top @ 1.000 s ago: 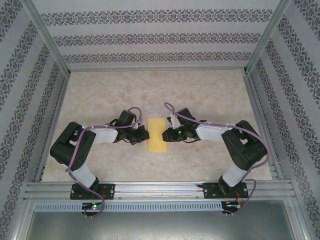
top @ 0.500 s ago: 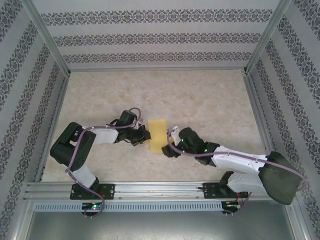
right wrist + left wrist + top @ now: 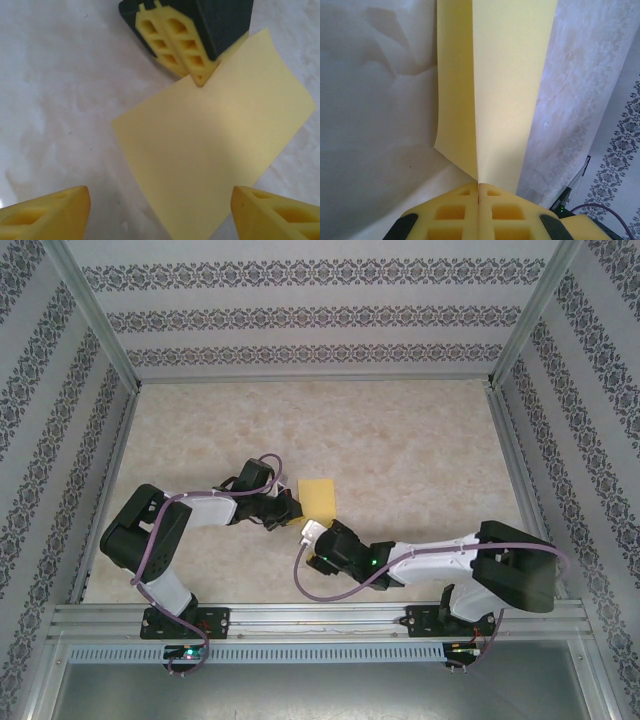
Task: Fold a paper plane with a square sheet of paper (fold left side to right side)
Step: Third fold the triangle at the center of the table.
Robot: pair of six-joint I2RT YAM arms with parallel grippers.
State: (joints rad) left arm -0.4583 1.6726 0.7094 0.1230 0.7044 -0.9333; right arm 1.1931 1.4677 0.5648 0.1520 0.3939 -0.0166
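A: Where's the paper (image 3: 320,498)?

B: Flat on the middle of the bench (image 3: 420,440), a folded rectangle, I think. The left tool (image 3: 478,187) is clamped on its left edge.

A: And the right tool (image 3: 160,192)?

B: Jaws wide apart, hovering over the near end, gripping nothing.

A: Which step, then?

B: I'd judge the left-to-right fold is laid over but not yet creased. Next, the right tool should drop and press along the fold while the left pins the paper against sliding.
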